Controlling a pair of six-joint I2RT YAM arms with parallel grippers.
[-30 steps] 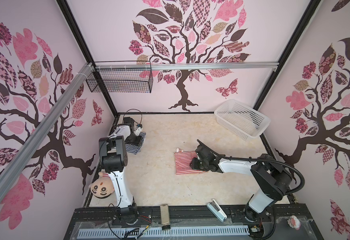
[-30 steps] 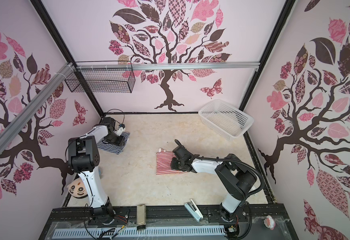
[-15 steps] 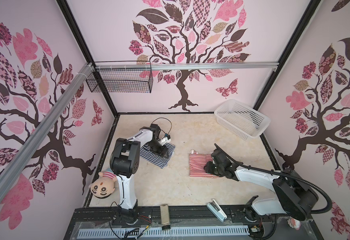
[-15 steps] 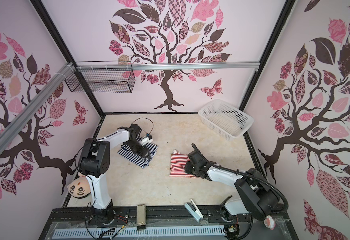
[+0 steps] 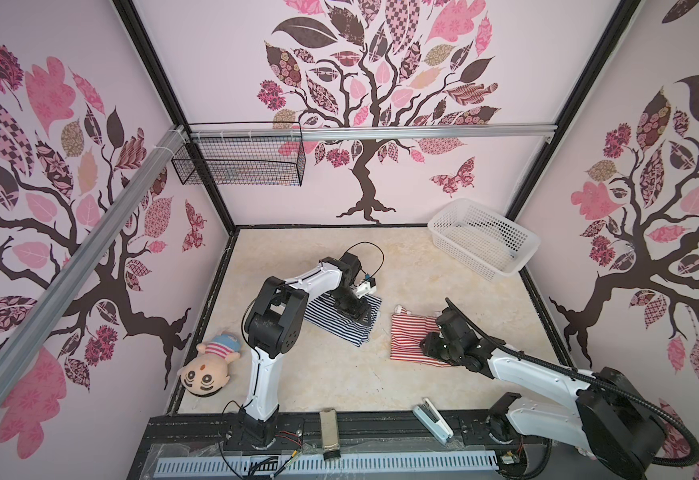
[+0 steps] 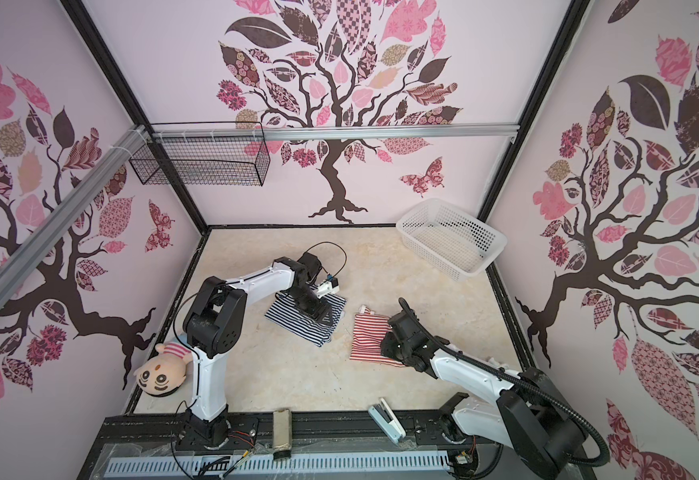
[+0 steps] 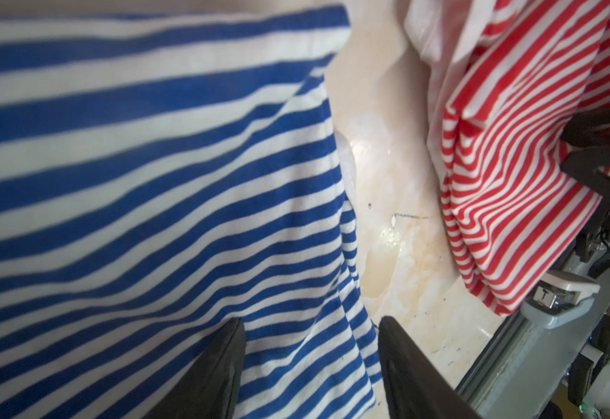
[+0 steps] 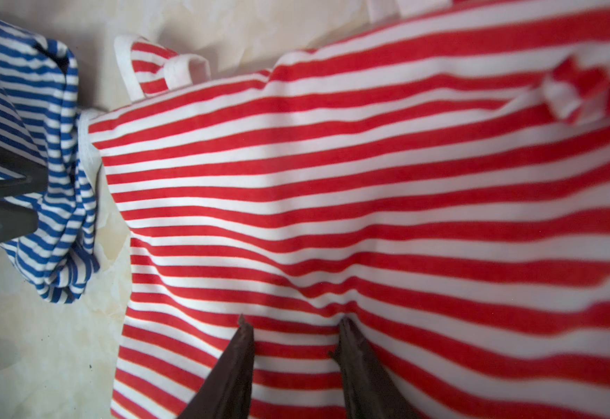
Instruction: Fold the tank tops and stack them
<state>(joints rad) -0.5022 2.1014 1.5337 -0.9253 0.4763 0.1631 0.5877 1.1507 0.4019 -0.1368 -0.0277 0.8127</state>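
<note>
Because both were limp, light knit, a folded edge looked the best hold: navy top (image 7: 151, 181) and red top (image 8: 368, 199) lay just apart on table (image 5: 318, 374); left gripper (image 7: 310, 321) stood open astride navy's edge, right gripper (image 8: 292, 321) half-open, pressing red.

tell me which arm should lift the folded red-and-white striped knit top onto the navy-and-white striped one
Right, probably. The right gripper has its fingertips dug into the red-and-white striped knit top, while the left gripper stands open at the edge of the navy-and-white striped knit top.
</note>
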